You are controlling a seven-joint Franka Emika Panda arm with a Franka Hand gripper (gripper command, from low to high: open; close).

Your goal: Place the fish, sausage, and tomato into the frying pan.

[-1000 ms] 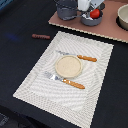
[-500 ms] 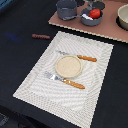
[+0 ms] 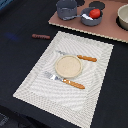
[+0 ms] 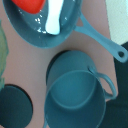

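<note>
The frying pan [image 3: 91, 19] sits on a brown board at the back of the exterior view, with its thin handle pointing to that view's left. The tomato [image 3: 94, 13] and the white fish [image 3: 86, 16] lie inside it. The wrist view looks down on the same pan [image 4: 30, 31], with the tomato [image 4: 30, 5], the fish [image 4: 54, 17] and the pan's handle [image 4: 100, 42]. The sausage [image 3: 41, 36] lies on the dark table, at the exterior view's left of the placemat. No gripper fingers show in either view.
A dark grey pot [image 3: 66, 8] stands beside the pan, large in the wrist view [image 4: 75, 95]. A black disc [image 4: 12, 107] lies near it. On the striped placemat [image 3: 30, 85] are a tan plate [image 3: 67, 66], a knife [image 3: 80, 57] and a fork [image 3: 65, 80]. A bowl [image 3: 123, 15] is at the far right.
</note>
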